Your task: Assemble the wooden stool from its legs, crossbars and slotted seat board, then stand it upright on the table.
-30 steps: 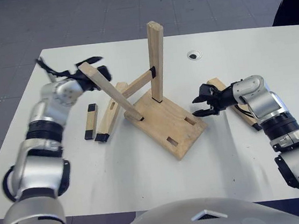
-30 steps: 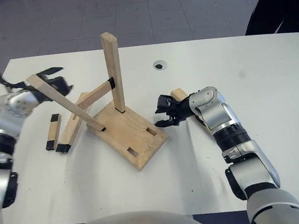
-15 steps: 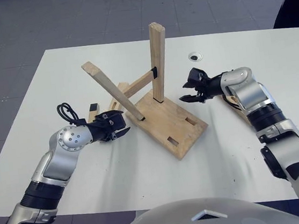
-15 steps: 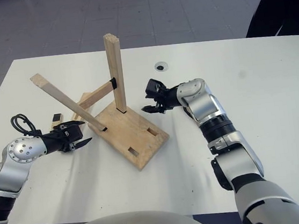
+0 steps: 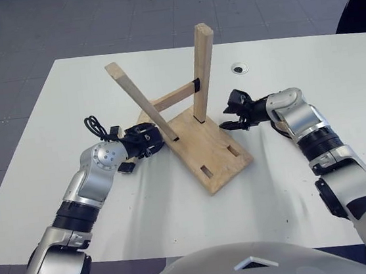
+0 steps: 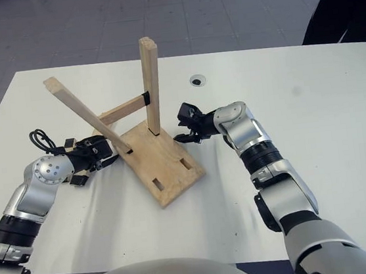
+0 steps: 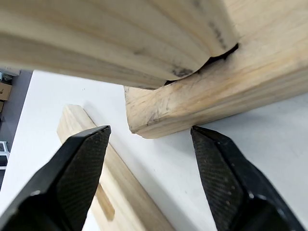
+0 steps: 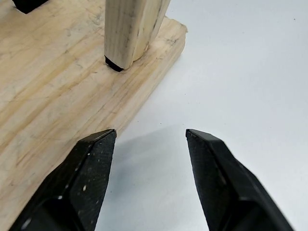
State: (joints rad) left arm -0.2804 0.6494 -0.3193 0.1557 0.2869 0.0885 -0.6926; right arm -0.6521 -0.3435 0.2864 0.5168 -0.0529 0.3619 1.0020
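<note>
We see the seat board flat on the table, long axis far-left to near-right, an upright leg and a leaning leg slotted in. It lies between our grippers; the left gripper is partly open around its far-left corner. The right gripper is likewise parted, just off the right edge.

A seat board lies flat on the middle of the tabletop, with one leg upright and a second leg leaning toward the left edge. The left gripper and right gripper flank it.
</note>
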